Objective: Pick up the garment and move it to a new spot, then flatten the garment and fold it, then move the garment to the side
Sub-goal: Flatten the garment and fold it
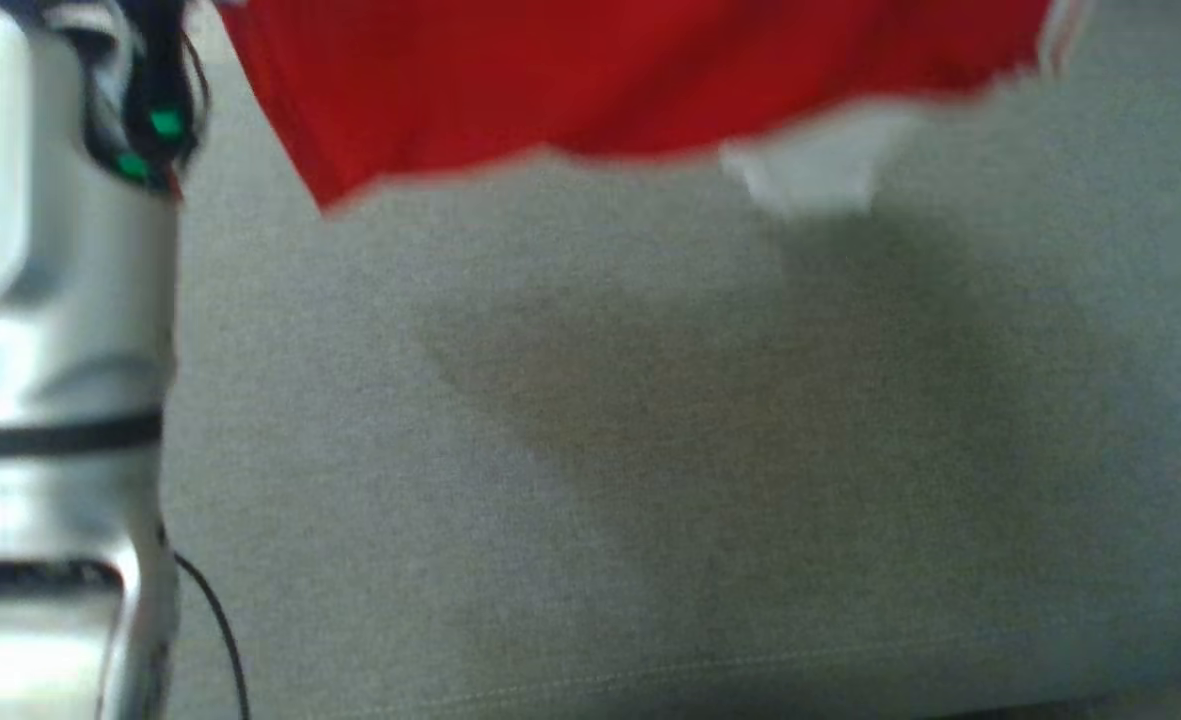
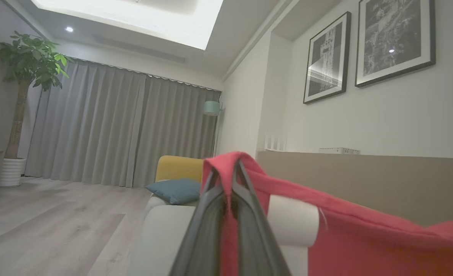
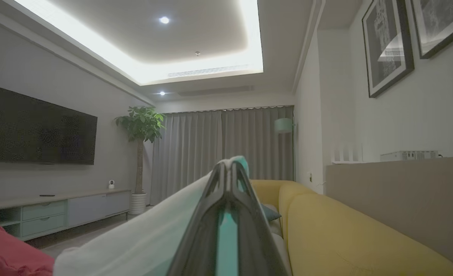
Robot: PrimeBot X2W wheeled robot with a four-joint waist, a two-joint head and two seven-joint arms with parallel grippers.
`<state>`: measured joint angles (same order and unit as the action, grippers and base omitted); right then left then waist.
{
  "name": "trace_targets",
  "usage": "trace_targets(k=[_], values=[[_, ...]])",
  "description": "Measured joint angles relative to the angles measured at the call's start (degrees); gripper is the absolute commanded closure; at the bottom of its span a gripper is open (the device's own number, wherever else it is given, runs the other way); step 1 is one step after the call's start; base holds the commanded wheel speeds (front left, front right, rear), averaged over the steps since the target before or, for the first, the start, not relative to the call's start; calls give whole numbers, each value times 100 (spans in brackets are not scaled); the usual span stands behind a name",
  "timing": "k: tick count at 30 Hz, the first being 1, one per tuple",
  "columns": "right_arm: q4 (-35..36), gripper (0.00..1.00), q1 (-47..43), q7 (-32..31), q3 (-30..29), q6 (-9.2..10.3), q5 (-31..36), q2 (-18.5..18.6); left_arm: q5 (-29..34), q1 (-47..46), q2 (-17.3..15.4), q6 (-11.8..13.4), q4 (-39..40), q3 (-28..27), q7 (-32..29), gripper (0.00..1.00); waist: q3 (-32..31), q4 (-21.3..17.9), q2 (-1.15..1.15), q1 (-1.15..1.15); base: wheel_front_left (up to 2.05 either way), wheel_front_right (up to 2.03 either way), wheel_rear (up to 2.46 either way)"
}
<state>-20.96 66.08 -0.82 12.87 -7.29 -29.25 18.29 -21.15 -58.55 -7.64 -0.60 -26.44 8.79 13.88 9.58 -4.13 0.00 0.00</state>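
Left pincer [image 2: 229, 174] and right pincer [image 3: 230, 168] each clamp the garment [image 1: 600, 80], raised over the sofa [image 1: 650, 450]; placing, flattening, folding remain.

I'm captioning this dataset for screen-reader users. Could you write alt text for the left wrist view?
The left gripper, shut, pinches a red garment with a white patch that trails to the right. Behind: grey curtains, a potted plant, a blue cushion, two framed pictures.
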Motion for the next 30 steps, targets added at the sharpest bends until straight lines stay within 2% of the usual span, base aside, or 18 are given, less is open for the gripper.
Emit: trace_targets(k=[3, 6, 12, 17, 23, 27, 30], values=[[-872, 100, 612, 489, 394, 0, 52, -235, 122, -615, 40, -99, -812, -33, 85, 100, 185, -42, 0, 0, 0, 0, 0], [-1605, 100, 836, 799, 843, -1, -23, -445, 222, -817, 132, -193, -1535, -18, 85, 100, 389, -75, 0, 0, 0, 0, 0], [-2917, 100, 720, 1140, 1616, 0, -556, -790, 298, -574, 315, -236, -2942, -11, 82, 100, 867, -109, 0, 1, 0, 0, 0], [-3430, 100, 288, 1248, 1960, 0, -1003, -917, 296, -308, 420, -246, -3534, -16, 82, 100, 1138, -116, 0, 1, 0, 0, 0], [-3530, 100, -416, 1450, 2253, 0, -1635, -932, 348, 69, 475, -296, -3757, -26, 82, 100, 1229, -146, 0, 0, 0, 0, 0], [-3007, 100, -948, 1503, 2290, 0, -1893, -754, 414, 491, 457, -300, -3439, -53, 82, 100, 1106, -172, 0, 0, 0, 0, 0], [-2447, 100, -1567, 1508, 2068, 0, -1923, -493, 447, 994, 436, -300, -3000, -189, 82, 100, 971, -202, 0, 0, 0, 0, 0]])
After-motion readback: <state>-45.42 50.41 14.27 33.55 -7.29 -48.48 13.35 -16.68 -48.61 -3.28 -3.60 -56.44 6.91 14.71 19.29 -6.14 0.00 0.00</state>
